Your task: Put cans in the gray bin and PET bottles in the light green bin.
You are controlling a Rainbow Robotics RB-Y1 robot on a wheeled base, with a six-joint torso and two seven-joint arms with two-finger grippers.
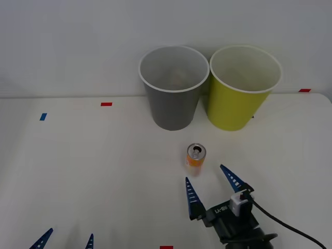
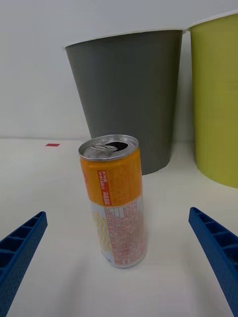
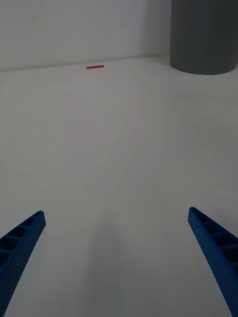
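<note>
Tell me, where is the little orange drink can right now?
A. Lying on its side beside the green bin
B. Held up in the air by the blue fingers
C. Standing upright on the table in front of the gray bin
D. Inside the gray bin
C: the can stands upright on the table, in front of the gray bin, with the open right gripper short of it and not touching.

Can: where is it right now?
The can stands upright on the table, right of centre in the front view, just ahead of the open right gripper, before the gray bin.
</note>
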